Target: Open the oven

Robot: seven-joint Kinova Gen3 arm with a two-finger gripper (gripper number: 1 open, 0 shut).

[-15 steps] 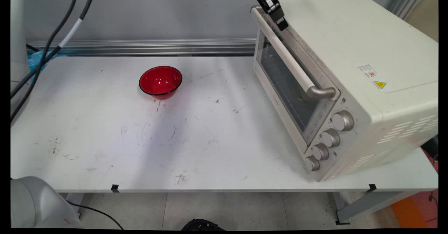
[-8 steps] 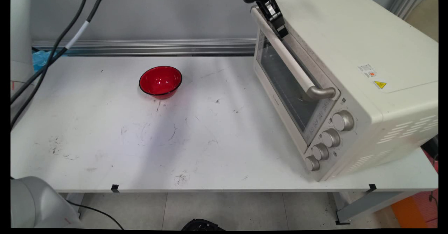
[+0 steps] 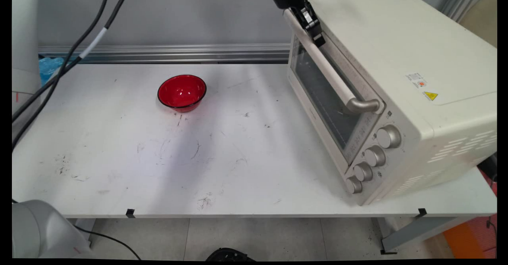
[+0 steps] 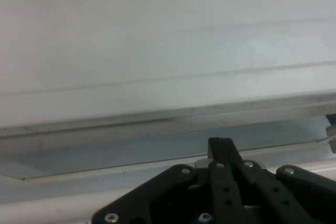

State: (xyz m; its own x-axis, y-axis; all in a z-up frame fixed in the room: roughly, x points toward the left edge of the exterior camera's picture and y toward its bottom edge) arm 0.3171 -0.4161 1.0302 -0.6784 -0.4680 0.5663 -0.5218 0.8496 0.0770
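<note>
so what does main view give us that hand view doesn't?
Main only: the red bowl standing alone on the white table, the oven's knobs and the full door handle. Hand only: a close look at the pale oven surface just ahead of the gripper's linkage. Both: the gripper at the toaster oven, by the handle's far end.

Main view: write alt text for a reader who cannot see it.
A black claw at the top edge sits at the far end of the handle of a cream toaster oven, whose door is closed. A red bowl stands apart on the white table.
</note>
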